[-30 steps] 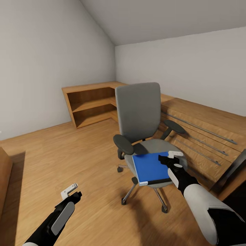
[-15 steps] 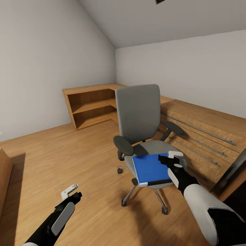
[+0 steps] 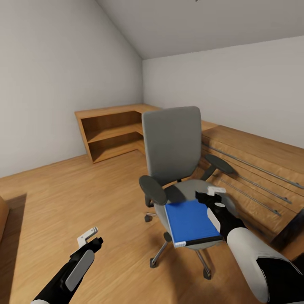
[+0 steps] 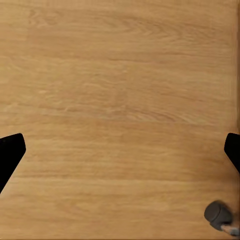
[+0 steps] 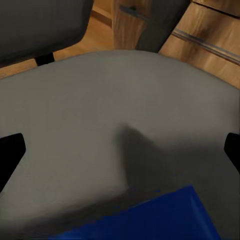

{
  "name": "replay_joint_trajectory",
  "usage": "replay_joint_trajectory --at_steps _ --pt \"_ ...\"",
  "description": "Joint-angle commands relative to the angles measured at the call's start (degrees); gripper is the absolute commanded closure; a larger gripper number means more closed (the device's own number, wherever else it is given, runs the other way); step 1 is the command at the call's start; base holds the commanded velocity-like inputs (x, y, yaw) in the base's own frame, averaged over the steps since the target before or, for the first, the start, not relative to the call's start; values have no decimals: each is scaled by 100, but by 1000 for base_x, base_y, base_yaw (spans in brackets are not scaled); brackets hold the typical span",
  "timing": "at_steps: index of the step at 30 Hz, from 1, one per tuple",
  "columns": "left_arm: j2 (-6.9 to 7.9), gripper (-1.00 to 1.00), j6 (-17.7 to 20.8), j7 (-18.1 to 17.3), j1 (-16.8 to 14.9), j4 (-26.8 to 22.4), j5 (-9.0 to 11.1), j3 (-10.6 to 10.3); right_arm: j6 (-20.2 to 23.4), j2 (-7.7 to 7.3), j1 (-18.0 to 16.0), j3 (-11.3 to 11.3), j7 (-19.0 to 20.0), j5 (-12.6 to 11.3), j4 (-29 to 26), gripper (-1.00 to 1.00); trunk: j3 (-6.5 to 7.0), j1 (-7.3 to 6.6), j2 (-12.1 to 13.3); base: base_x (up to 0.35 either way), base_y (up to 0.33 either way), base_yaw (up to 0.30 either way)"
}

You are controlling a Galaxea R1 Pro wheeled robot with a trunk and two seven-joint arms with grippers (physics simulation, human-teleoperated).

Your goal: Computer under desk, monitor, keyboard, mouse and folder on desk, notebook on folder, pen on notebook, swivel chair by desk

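Note:
The grey swivel chair [image 3: 171, 143] stands mid-room on the wood floor, its backrest toward the far wall. The bright-blue folder [image 3: 191, 221] lies on the seat [image 5: 100, 110] and overhangs its front edge; a blue corner of the folder [image 5: 165, 217] shows in the right wrist view. My right gripper [image 3: 212, 195] [image 5: 120, 150] hovers open over the seat just past the folder's far right corner, with nothing between its fingers. My left gripper [image 3: 89, 237] [image 4: 120, 150] hangs open over bare floor, left of the chair.
Low oak shelving [image 3: 110, 131] fills the back corner. Oak fronts with metal rails [image 3: 253, 169] run along the right wall behind the chair. A chair castor [image 4: 218, 216] sits near my left gripper. Open floor [image 3: 63, 194] lies to the left.
The view has shifted a little. The folder still overhangs the seat's front edge. My left arm holds its pose.

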Motion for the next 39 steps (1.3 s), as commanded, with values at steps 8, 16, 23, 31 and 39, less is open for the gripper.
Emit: replay_joint_trajectory --at_steps 8,16,23,31,39 --pt "-8 -100 24 42 -5 34 19 -24 10 2 1 -3 -17 -24 -4 -100 -5 2 -2 125 0 0" --pt "-16 -100 18 44 -4 57 3 -24 26 2 -1 -3 -29 -10 -4 -100 -5 2 -2 16 0 0" --pt "-24 -100 9 33 -3 60 -8 -34 43 2 -2 4 -33 0 -4 -100 -5 2 -2 168 0 0" --pt "-17 -100 22 39 -6 61 -2 -36 57 2 -3 8 -43 10 -4 -100 -5 2 -2 80 0 0" --pt "-16 -100 25 41 -4 61 5 -33 370 2 -3 24 -109 12 -6 -100 -5 2 -2 11 0 0"
